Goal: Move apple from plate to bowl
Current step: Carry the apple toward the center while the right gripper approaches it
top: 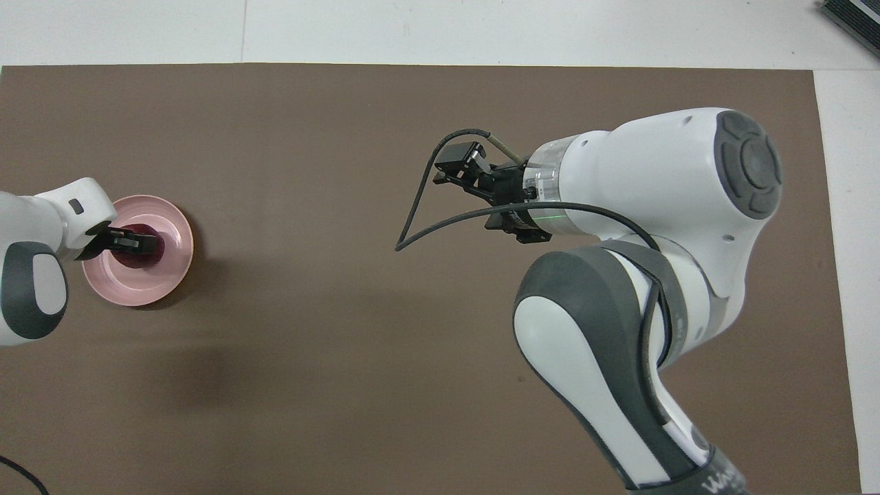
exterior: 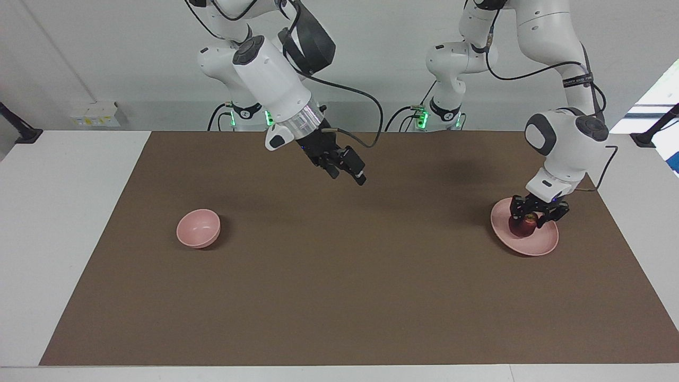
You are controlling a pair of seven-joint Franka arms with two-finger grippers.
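Dark red apple [exterior: 522, 226] on pale pink plate [exterior: 541, 244], left claw [exterior: 532, 215] around it, grip unclear; right claw [exterior: 347, 172] mid-surface, grip unclear.

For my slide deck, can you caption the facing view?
Left gripper down around the apple on the plate; right gripper over the mat; bowl waits empty.

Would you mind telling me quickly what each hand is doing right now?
Left hand: down around the apple on the plate; grip cannot be told.
Right hand: raised over the mat, holding nothing; fingers cannot be told.
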